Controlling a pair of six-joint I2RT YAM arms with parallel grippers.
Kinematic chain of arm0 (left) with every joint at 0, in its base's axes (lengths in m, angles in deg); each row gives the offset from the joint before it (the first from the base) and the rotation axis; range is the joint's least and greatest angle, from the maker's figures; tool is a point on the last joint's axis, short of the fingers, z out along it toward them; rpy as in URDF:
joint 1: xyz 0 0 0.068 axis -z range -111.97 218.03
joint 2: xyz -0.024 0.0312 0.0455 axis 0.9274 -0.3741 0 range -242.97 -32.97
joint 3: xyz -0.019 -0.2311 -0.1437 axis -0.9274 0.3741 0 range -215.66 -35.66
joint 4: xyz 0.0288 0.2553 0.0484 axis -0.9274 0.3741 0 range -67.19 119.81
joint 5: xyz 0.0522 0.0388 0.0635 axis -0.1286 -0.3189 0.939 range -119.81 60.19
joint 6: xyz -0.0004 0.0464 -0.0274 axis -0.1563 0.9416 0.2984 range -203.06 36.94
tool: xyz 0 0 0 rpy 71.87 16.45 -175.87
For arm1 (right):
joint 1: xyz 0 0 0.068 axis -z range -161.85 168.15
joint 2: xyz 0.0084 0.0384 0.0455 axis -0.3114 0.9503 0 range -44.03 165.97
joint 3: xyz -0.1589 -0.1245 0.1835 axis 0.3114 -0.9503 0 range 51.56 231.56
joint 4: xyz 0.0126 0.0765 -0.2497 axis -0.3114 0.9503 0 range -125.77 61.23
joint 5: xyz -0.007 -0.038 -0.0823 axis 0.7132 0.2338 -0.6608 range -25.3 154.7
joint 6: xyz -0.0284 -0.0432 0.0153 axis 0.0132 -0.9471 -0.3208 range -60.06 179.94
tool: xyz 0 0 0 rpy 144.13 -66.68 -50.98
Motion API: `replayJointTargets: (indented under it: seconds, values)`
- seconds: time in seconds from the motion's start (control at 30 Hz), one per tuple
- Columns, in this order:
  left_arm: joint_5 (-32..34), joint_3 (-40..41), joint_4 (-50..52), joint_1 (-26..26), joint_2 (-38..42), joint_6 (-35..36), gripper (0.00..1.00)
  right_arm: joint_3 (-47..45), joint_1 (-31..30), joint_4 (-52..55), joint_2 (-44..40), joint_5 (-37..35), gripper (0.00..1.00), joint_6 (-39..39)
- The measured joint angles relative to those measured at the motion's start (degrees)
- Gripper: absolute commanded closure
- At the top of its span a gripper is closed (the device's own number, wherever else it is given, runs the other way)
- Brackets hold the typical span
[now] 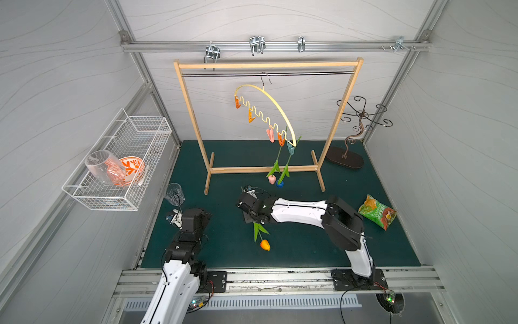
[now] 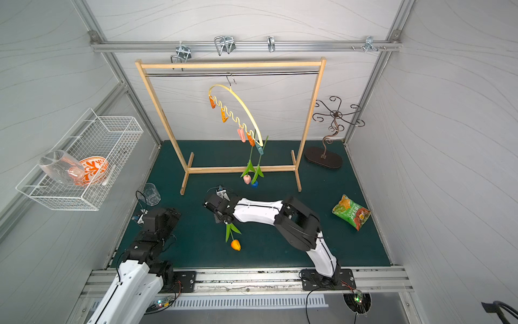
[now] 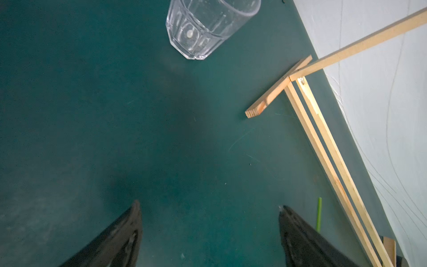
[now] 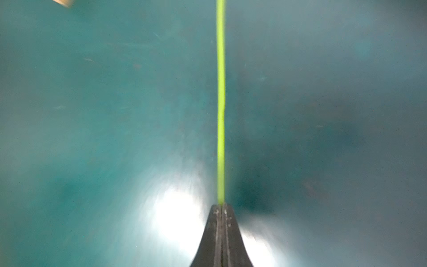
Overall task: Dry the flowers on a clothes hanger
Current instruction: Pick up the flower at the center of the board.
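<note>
Two of the three tulips hang head down from the clothes hanger (image 1: 263, 89). The pink tulip (image 1: 272, 179) is pinned by an orange clothespin (image 1: 281, 139) and the blue tulip (image 1: 279, 183) by a teal clothespin (image 1: 291, 148), both at the hanger's lower end. The hanger is hooked on the rail of the wooden rack (image 1: 267, 66), which stands along the far edge of the tabletop (image 1: 308, 246).

The orange tulip (image 1: 265, 245) is near the tabletop's middle, its head pointing at the near edge. Whether it rests on the surface I cannot tell. The right gripper (image 4: 221, 205) is clenched on its thin green stem (image 4: 220, 104), which runs straight out from the pinched fingertips.

The left gripper (image 3: 209, 208) is by the left edge, its fingers spread wide with nothing between them, near a glass tumbler (image 3: 208, 27).
</note>
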Motion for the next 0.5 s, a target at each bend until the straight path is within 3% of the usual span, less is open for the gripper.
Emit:
replayJointTargets:
  seconds: [0.2, 0.5]
  values:
    - [-4.72, 1.36, -5.22, 0.0, 0.04, 1.75, 0.07, -5.86, 0.96, -8.31, -12.57, -1.53, 1.0, -2.69]
    - [-17.29, 4.59, -17.27, 0.0, -1.68, 5.46, 0.07, -6.62, 10.38, -9.62, -17.09, -1.81, 1.0, -3.1]
